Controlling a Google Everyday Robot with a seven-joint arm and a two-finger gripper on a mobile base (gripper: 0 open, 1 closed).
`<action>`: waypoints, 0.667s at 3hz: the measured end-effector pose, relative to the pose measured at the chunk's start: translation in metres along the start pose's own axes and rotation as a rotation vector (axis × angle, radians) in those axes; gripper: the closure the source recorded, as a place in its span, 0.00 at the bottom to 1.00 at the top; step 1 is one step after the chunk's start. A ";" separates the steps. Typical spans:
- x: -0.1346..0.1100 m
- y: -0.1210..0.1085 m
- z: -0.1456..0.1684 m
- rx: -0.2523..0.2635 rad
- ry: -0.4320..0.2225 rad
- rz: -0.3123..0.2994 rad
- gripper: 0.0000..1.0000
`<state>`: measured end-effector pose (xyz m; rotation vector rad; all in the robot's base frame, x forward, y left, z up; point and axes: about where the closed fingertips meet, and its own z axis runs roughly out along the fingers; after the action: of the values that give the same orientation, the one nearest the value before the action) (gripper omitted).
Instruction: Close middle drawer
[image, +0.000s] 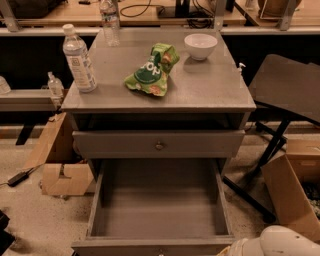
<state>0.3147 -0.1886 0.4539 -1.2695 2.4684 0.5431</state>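
The middle drawer (157, 207) is pulled far out of the grey cabinet. Its deep box is bare, and its front panel (125, 247) lies along the bottom edge of the view. Above it, the other grey drawer front (115, 145) with a brass knob (159, 145) sits nearly shut. My gripper (234, 249) shows only as a pale part at the bottom edge, by the drawer's front right corner. The white rounded arm (280, 242) is behind it.
On the cabinet top (210, 85) stand a water bottle (79, 59), a green snack bag (150, 70) and a white bowl (200, 46). Cardboard boxes lie on the floor at left (62, 172) and right (292, 192). A dark folding table (290, 87) stands at right.
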 end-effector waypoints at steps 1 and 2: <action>0.010 0.002 0.045 -0.033 -0.050 0.008 1.00; -0.001 -0.014 0.086 -0.025 -0.119 -0.009 1.00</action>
<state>0.3351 -0.1552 0.3759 -1.2204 2.3643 0.6303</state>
